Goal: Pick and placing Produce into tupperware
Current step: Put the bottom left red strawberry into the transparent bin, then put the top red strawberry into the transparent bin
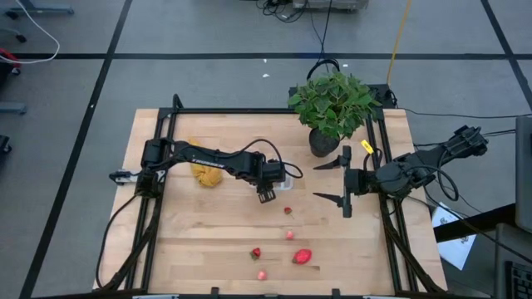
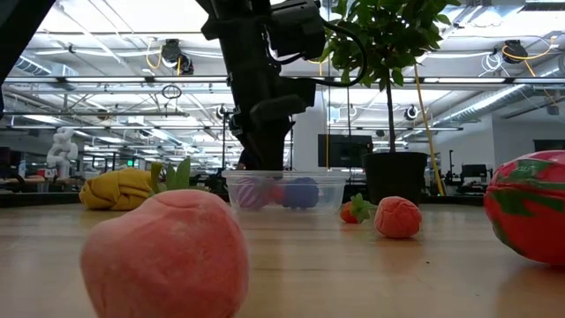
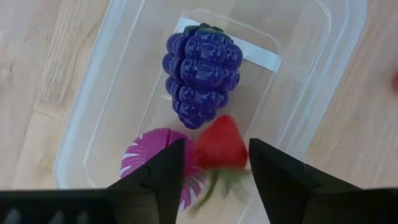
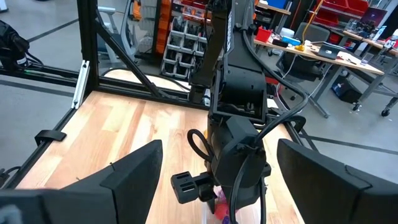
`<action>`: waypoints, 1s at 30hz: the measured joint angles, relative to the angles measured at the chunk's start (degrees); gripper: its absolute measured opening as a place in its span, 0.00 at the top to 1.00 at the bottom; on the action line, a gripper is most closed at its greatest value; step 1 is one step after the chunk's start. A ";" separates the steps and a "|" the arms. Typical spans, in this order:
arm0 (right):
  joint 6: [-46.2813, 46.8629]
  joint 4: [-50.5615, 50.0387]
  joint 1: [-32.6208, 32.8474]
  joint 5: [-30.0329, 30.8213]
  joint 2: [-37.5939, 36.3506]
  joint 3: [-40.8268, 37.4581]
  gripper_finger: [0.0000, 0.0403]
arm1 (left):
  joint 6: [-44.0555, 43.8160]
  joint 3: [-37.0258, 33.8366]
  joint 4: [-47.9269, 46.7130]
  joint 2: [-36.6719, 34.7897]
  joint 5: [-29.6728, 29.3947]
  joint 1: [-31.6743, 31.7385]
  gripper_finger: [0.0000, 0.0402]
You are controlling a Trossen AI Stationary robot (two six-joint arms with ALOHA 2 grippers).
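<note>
Fingers of the left tool (image 3: 211, 168), mid-frame on the bench (image 1: 208, 232), sit half open around a small red toy strawberry (image 3: 219, 146) over the clear plastic box (image 3: 93, 118). Best to open wider, then lift straight up. Right tool (image 1: 330, 182) waits wide open, empty.

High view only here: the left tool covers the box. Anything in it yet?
Observer: Yes. The left wrist view shows purple grapes and a pink striped piece lying in the box.
Operator: Is the left tool carrying anything?
Observer: A strawberry sits right at the left tool, inside the box rim. I can't tell if it's gripped.
</note>
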 joint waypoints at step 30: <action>1.03 -0.21 0.00 -0.02 0.66 0.00 0.23 | -1.09 2.40 -7.30 -12.01 -2.01 -14.53 0.41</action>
